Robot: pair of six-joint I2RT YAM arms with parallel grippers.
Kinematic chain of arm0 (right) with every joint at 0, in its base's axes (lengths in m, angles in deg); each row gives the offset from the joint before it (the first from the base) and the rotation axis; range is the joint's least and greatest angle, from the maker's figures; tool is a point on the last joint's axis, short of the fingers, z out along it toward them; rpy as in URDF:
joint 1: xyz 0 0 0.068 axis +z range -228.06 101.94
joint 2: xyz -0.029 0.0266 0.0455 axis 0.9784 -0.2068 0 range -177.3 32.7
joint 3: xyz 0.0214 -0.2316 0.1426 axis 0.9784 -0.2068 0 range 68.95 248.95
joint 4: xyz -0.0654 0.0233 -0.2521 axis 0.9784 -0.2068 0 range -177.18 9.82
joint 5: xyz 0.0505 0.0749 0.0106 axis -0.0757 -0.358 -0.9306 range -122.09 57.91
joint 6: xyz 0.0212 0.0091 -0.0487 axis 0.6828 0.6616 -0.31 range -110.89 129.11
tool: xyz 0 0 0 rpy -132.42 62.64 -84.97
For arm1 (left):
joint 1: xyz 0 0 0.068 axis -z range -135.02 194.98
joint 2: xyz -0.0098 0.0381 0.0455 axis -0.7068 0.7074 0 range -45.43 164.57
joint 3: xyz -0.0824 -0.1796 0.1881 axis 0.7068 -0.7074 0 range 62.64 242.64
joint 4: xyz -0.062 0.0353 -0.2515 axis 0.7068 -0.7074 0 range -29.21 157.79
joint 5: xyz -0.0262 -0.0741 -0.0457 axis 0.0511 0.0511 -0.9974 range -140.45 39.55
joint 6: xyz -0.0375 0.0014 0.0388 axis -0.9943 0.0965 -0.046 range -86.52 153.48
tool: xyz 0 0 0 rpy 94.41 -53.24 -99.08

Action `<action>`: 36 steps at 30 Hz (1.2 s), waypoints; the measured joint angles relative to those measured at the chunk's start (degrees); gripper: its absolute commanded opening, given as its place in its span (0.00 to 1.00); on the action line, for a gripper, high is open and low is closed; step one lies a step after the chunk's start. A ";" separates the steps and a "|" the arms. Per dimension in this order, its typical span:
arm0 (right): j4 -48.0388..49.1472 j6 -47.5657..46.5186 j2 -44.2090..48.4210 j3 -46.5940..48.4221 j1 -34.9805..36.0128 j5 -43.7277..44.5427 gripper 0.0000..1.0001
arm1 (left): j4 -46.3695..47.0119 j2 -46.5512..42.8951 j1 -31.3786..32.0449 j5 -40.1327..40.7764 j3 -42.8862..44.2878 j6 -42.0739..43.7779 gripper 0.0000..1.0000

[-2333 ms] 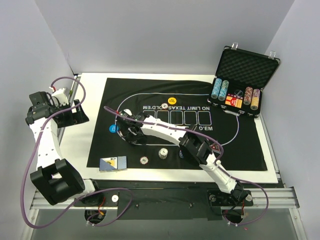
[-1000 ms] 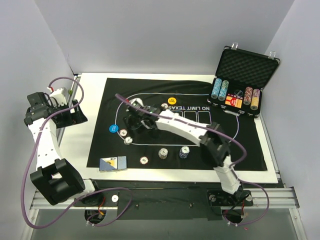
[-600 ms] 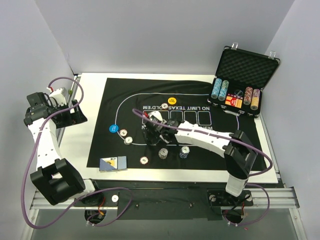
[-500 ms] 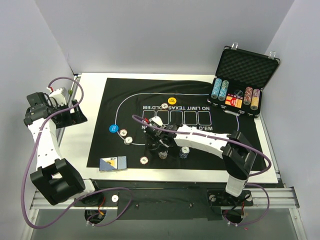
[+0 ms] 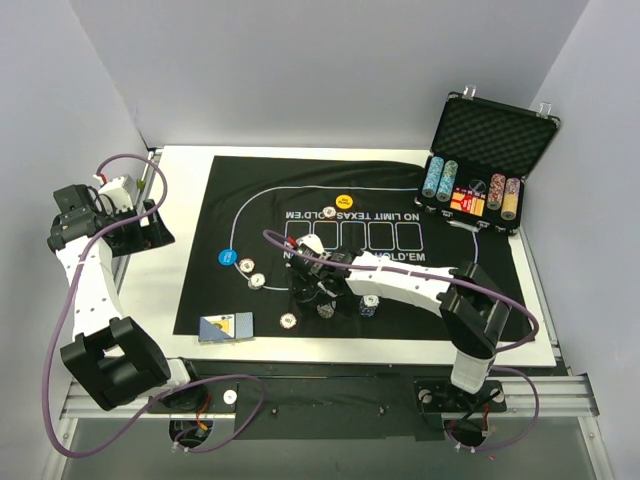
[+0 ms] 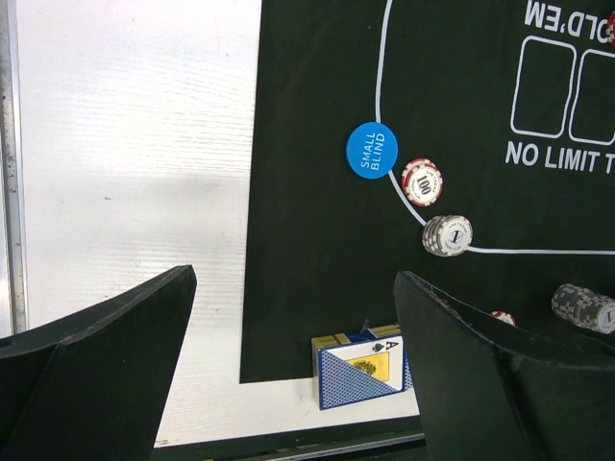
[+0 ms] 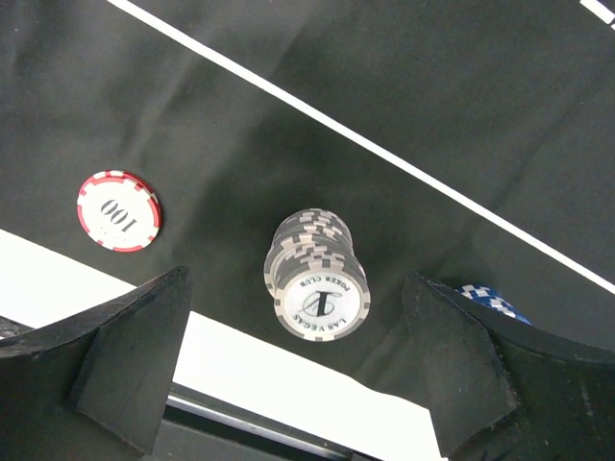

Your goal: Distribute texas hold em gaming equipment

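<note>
My right gripper (image 5: pixel 318 290) is open and empty, hanging over a grey chip stack (image 5: pixel 326 308) near the mat's front edge. In the right wrist view the grey stack (image 7: pixel 319 277) stands between my fingers (image 7: pixel 125 355), apart from both. A red 100 chip (image 7: pixel 118 209) lies to its left and a blue stack (image 7: pixel 490 298) to its right. The blue-backed card deck (image 5: pixel 226 327) lies at the mat's front left corner. My left gripper (image 5: pixel 150 225) is open and empty, high over the table's left edge. Its view shows the deck (image 6: pixel 360 370), the blue small-blind disc (image 6: pixel 372 150), a red chip (image 6: pixel 422 181) and a grey chip (image 6: pixel 447 235).
The black mat (image 5: pixel 470 290) covers most of the white table. A yellow disc (image 5: pixel 344 200) lies at its far middle. An open black case (image 5: pixel 490 130) with tall chip columns (image 5: pixel 470 190) stands at the back right. My right arm stretches across the mat's front right.
My right gripper has moved from the mat's left side, where two chips now lie by the blue disc, to the front over the grey stack. The left arm has not moved.
</note>
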 measured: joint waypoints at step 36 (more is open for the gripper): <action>2.56 1.51 -1.53 -3.56 -0.50 -0.87 0.38 | 0.07 -0.13 -0.07 0.02 0.00 0.04 0.96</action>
